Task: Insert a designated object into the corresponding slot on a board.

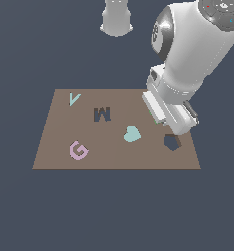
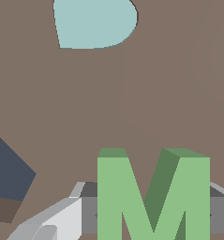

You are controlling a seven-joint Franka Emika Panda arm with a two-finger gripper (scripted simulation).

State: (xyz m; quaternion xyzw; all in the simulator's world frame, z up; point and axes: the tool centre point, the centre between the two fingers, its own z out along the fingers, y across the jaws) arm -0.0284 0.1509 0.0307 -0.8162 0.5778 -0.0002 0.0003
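My gripper (image 2: pixel 153 211) is squeezing the flat light-green M-shaped block (image 2: pixel 153 197), one finger on each side. I am over the big brown board (image 1: pixel 55 147), by the dark pentagon hole (image 1: pixel 172 142). The dark M-shaped slot (image 1: pixel 102 114) lies well off toward the exterior view's left.

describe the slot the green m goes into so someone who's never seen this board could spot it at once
On the brown board, look between the pale teal V and the teal heart. The slot is a dark recessed cutout shaped like an M; the only other dark cutout is a pentagon, near the gripper.
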